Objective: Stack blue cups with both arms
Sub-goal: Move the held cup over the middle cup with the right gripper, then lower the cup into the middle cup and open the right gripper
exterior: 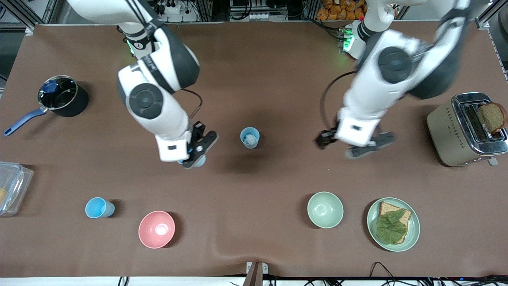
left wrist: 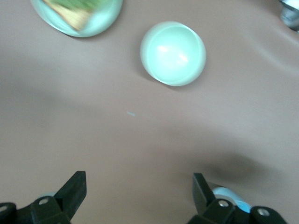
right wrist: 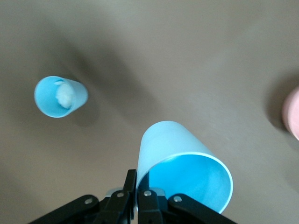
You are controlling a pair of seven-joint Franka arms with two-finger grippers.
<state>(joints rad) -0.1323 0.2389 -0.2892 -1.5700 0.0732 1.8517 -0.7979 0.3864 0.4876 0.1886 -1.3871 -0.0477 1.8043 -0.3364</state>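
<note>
My right gripper (exterior: 196,153) is shut on the rim of a light-blue cup (right wrist: 182,163) and holds it above the table, between the pink bowl and the middle cup. Only the cup's bottom shows under the hand in the front view (exterior: 199,161). A second blue cup (exterior: 249,137) stands upright mid-table with something white inside; it also shows in the right wrist view (right wrist: 60,96) and at the edge of the left wrist view (left wrist: 229,196). A third blue cup (exterior: 99,207) stands beside the pink bowl toward the right arm's end. My left gripper (exterior: 359,146) is open and empty over bare table; its fingers (left wrist: 70,191) stand wide apart.
A pink bowl (exterior: 156,229) and a pale green bowl (exterior: 325,209) sit near the front camera. A green plate (exterior: 373,234) holds bread and lettuce. A toaster (exterior: 466,129) with a bread slice stands at the left arm's end. A black pot (exterior: 59,95) and a clear container (exterior: 12,186) are at the right arm's end.
</note>
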